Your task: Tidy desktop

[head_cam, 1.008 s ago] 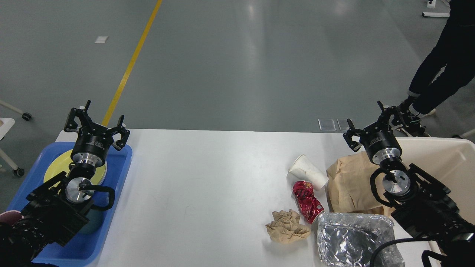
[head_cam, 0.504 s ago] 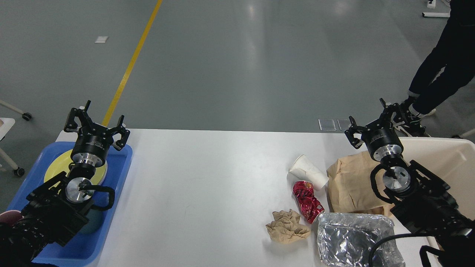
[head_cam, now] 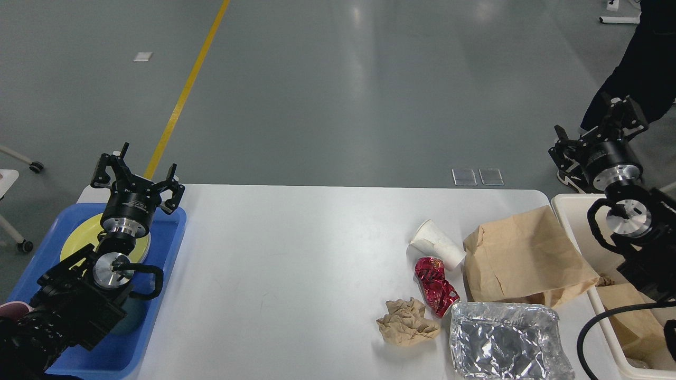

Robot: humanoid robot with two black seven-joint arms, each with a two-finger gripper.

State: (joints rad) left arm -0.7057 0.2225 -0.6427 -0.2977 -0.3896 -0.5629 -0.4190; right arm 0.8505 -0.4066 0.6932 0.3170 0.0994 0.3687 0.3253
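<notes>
The white desktop fills the middle of the head view. On its right part lie a tipped white paper cup, a crumpled red wrapper, a crumpled brown paper wad, a flat brown paper bag and a foil tray. My left gripper is open and empty above the far end of the blue tray. My right gripper is open and empty, raised beyond the far rim of the cream bin.
The blue tray holds a yellow plate and a teal cup, mostly hidden by my left arm. The bin holds brown paper. A person's dark legs stand at the far right. A small cart's leg with a wheel stands at the left.
My right arm has swung right and up, off the brown paper bag to beyond the bin's far rim, uncovering the bag. The left arm has not moved.
</notes>
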